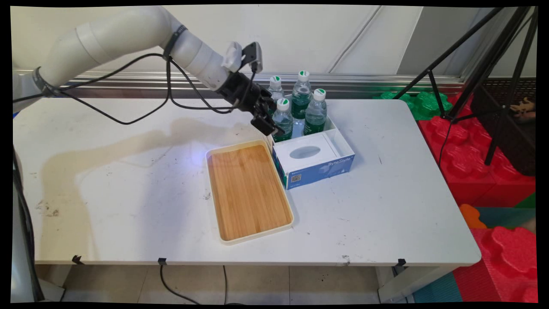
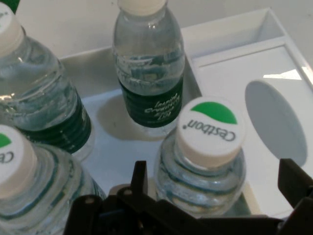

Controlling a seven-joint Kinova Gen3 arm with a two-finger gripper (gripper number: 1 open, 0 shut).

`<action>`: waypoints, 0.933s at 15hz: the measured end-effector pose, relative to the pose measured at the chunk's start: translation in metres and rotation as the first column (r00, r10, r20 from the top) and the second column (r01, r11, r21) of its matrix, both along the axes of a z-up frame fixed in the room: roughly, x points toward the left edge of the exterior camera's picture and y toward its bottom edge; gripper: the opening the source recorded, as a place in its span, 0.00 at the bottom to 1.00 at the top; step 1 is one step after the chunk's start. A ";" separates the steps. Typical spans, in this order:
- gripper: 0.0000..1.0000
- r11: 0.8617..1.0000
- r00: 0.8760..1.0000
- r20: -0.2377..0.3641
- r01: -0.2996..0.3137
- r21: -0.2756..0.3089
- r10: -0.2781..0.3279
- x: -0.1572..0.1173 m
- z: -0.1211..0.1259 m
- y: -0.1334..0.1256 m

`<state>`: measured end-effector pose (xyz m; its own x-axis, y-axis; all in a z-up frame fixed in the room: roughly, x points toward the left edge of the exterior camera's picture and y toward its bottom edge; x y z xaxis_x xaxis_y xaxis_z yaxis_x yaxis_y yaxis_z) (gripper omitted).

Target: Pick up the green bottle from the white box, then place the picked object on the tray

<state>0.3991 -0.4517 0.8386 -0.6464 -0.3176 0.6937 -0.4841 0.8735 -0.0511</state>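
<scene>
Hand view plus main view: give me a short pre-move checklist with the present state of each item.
1. Gripper open: ok, one finger shows on either side of the nearest bottle.
2. Nearest bottle capped and upright: ok.
3. Fingers touching that bottle: cannot tell.
4. Neighbouring bottles clear of the gripper: not ok, they stand close together in the white box.
5. Wooden tray bare: ok, nothing lies in it.
6. Tissue box out of the gripper's way: cannot tell; it lies right beside the bottles.
</scene>
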 end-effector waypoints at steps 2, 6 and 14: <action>1.00 1.000 1.000 0.001 -0.006 0.006 0.006 -0.004 -0.007 -0.004; 1.00 1.000 1.000 -0.001 -0.015 0.016 0.015 -0.011 -0.016 -0.009; 0.00 0.998 0.998 -0.038 -0.044 0.034 0.046 -0.017 -0.023 -0.017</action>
<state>0.3817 -0.4688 0.8160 -0.6035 -0.3688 0.7070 -0.5240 0.8517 -0.0029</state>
